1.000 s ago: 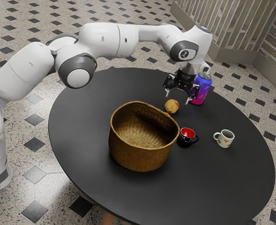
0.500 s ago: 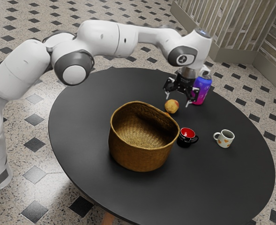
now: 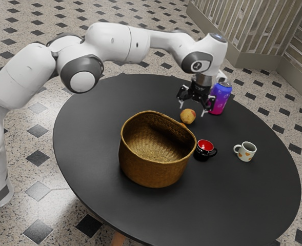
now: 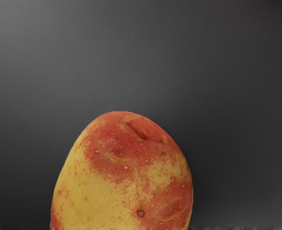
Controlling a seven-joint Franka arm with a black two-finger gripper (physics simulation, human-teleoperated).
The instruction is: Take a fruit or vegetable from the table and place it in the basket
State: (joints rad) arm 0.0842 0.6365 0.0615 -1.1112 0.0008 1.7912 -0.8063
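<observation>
Leftward in the exterior view, by a little, the gripper (image 3: 192, 111) had moved since the previous frame, and the hand and wrist of the white arm (image 3: 105, 39) had gone with it, while the things on the table kept their places. What it was after, a roundish piece of red-and-yellow produce (image 3: 188, 116), sat on the dark table (image 3: 233, 205) right of centre and above the middle of the exterior view, just beyond the basket's far rim. Over it the gripper stood open, its two fingers well spread and pointing down. Seen from the wrist, the produce ran off the lower edge, its skin red toward the rounded end and yellow along one side, with a dark spot. An orange thing (image 3: 183, 124) peeked out between the produce and the woven basket (image 3: 156, 171), mostly hidden by the rim. That basket stood upright near the middle of the exterior view, open at the top. Just beside it, to the right, was a black mug (image 3: 201, 155) with a red inside, and farther right a white mug (image 3: 245, 152) with orange hearts. Toward the upper right, near the gripper, rose a blue-to-pink bottle (image 3: 221, 97).
</observation>
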